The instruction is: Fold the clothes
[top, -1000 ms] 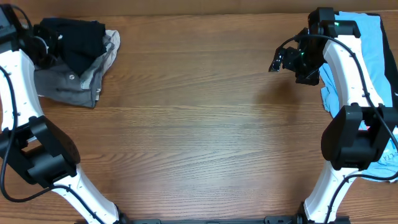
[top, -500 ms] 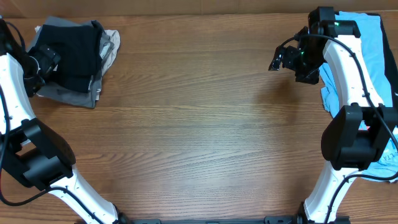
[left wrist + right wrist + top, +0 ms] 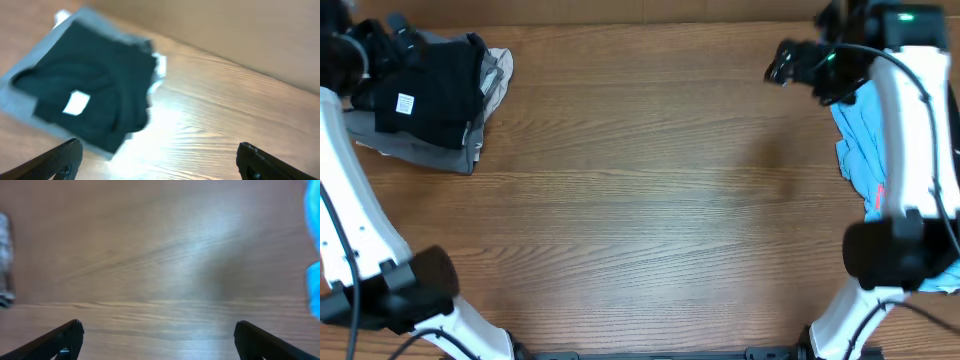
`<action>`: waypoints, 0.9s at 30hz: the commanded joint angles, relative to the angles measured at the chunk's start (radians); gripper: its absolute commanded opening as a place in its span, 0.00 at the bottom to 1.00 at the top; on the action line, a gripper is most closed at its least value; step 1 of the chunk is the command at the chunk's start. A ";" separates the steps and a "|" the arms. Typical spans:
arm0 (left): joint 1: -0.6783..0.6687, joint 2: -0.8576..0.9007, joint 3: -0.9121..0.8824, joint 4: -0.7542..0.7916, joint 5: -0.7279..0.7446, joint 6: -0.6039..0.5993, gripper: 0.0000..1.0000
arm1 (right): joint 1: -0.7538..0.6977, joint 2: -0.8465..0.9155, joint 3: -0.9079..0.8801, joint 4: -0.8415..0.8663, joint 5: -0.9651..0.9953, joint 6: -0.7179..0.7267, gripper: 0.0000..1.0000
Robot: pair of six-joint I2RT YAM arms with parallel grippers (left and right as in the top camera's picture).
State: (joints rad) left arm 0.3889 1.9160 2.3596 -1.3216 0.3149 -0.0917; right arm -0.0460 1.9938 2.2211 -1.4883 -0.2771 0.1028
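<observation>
Got the left gripper spread wide up around 10 o'clock on the table, nothing between the fingers, hanging near the folded black T-shirt and not touching it. Can spot the little white label facing up on that one. Sitting on top of a grey garment poking out on its 6 o'clock and 3 o'clock sides. Same deal with the right gripper over at 2 o'clock: fingers wide apart, holding nothing, just bare wood below. Found the light blue T-shirt bunched up at 3 o'clock along the table's edge, partly hidden behind the right arm, with a bit of red showing. Pretty blurry wrist views, so can't make out any lettering.
</observation>
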 commanded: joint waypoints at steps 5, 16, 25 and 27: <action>-0.100 -0.006 0.009 -0.006 -0.011 0.070 1.00 | 0.000 -0.299 0.228 -0.127 -0.003 -0.014 1.00; -0.103 -0.006 0.008 -0.006 -0.011 0.070 1.00 | 0.000 -0.472 0.228 -0.164 -0.004 -0.013 1.00; -0.103 -0.006 0.008 -0.006 -0.011 0.070 1.00 | 0.000 -0.458 0.227 -0.164 -0.003 -0.014 1.00; -0.103 -0.006 0.008 -0.006 -0.011 0.070 1.00 | 0.000 -0.458 0.227 -0.170 0.040 -0.032 1.00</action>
State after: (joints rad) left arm 0.2874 1.9087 2.3680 -1.3251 0.3107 -0.0479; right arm -0.0460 1.5295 2.4477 -1.6550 -0.2790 0.0959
